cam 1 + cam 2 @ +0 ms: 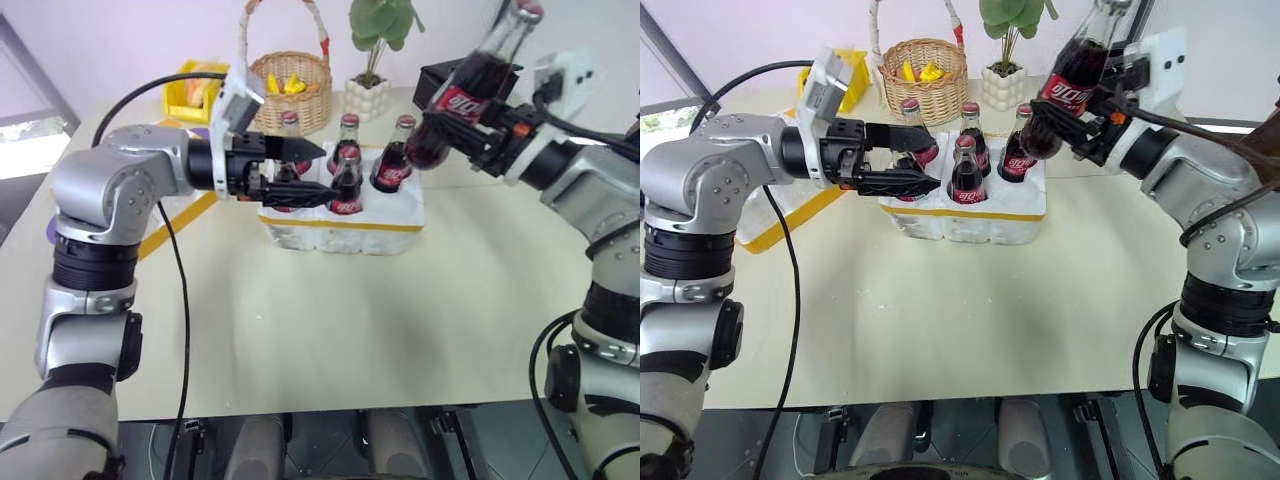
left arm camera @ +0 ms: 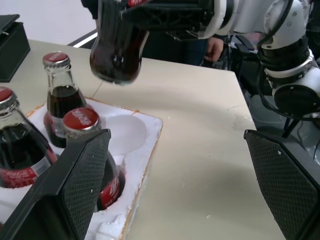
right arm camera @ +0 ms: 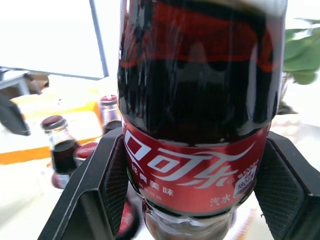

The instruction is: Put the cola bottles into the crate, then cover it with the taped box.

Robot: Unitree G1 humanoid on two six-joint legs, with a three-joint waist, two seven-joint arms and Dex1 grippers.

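- The crate [image 1: 345, 222], a low white styrofoam block with a yellow tape band along its upper edge, sits on the pale table [image 1: 330, 320], toward the far half of it.
- Five cola bottles stand upright in the crate's holes: one at the far left [image 1: 290, 125], one at the far middle [image 1: 349, 130], one at the far right [image 1: 393, 160] and two in the near row [image 1: 346, 185].
- In the left wrist view, a round hole [image 2: 125, 132] in the crate lies bare beside a near-row bottle.
- The right gripper [image 1: 470, 120] is clamped on the labelled body of a sixth bottle [image 1: 470, 85], holding it in the air above and just to the right of the crate, clear of it.
- That held bottle is tilted, its red cap up and away from the crate, its rounded base lowest and nearest the crate's far right bottle.
- The right wrist view shows both black fingers [image 3: 107, 180] pressed against the red label on either side.
- The left gripper [image 1: 300, 172] hovers level just over the crate's left end, pointing across it toward the right; its fingers are spread wide and hold nothing.
- A yellow tape band on something white [image 1: 175, 225] runs behind the left arm, to the left of the crate.
- Behind the crate stand a wicker basket [image 1: 290, 85] with yellow items in it and a potted plant [image 1: 370, 95] in a white pot.
- A yellow bin [image 1: 195, 90] lies left of the basket, and a black box [image 1: 440, 80] sits behind the held bottle, to the crate's far right.
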